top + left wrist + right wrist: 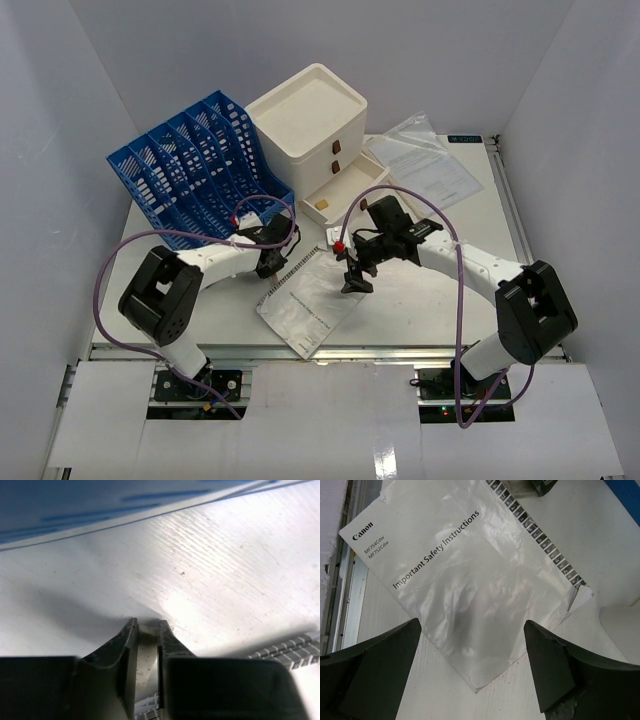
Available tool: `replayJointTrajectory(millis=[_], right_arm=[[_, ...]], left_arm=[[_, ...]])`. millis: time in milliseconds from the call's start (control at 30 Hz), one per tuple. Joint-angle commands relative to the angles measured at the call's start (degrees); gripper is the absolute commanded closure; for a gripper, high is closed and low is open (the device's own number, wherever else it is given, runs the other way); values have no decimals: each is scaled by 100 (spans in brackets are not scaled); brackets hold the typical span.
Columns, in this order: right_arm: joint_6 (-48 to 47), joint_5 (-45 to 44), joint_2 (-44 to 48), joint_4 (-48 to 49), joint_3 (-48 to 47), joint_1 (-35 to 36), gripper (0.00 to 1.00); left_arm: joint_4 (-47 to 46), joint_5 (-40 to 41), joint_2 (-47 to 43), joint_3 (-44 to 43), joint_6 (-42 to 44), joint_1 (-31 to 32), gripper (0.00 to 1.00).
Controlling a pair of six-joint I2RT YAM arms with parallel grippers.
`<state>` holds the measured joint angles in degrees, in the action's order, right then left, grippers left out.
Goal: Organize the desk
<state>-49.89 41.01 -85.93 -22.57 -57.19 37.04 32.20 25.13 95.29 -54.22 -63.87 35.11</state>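
On the white desk [430, 290] lies a booklet in a clear plastic sleeve [305, 300], printed "Important Safety Instructions" [470, 570]. My left gripper [270, 265] is low at the booklet's far left edge, close to the blue file rack. Its jaws [148, 622] stand a narrow gap apart with their tips down at the desk [225, 565]. The booklet's tabbed edge [290, 647] shows beside them and low in the gap. My right gripper [355, 283] hovers over the booklet's right corner, wide open [472, 624] and holding nothing.
A blue file rack [190, 170] stands at the back left and fills the top of the left wrist view [75, 505]. A white drawer box [305, 115] stands behind the booklet with its lower drawer [345, 195] pulled out. A clear bag of papers [425, 160] lies at the back right.
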Motion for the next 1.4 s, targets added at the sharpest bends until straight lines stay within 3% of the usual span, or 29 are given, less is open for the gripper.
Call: replayJointTrajectory(millis=[0, 400, 567, 767, 933, 1167, 1300, 1367], right_arm=[[-4, 255, 206, 103, 59, -81, 10], [14, 346, 356, 105, 77, -203, 10], [5, 338, 381, 105, 77, -288, 10], [-3, 367, 587, 103, 77, -743, 10], [12, 504, 826, 112, 105, -1348, 10], [5, 546, 1142, 188, 282, -1876, 10], [31, 651, 1192, 200, 356, -1981, 10], [13, 711, 1187, 184, 398, -1990, 10]], left_arm=[[525, -409, -67, 442, -68, 178, 86], [546, 114, -2226, 262, 297, 277, 95], [-592, 347, -2797, 199, 1494, 277, 100], [-2655, -1224, -2336, 81, 3676, 277, 100], [-3361, -2293, -1356, -785, 5400, 278, 100], [-4130, -2329, -139, -2049, 6546, 286, 100], [-4134, -2303, 140, -2201, 6450, 294, 100], [-3815, -2155, 26, -2136, 6214, 293, 74]])
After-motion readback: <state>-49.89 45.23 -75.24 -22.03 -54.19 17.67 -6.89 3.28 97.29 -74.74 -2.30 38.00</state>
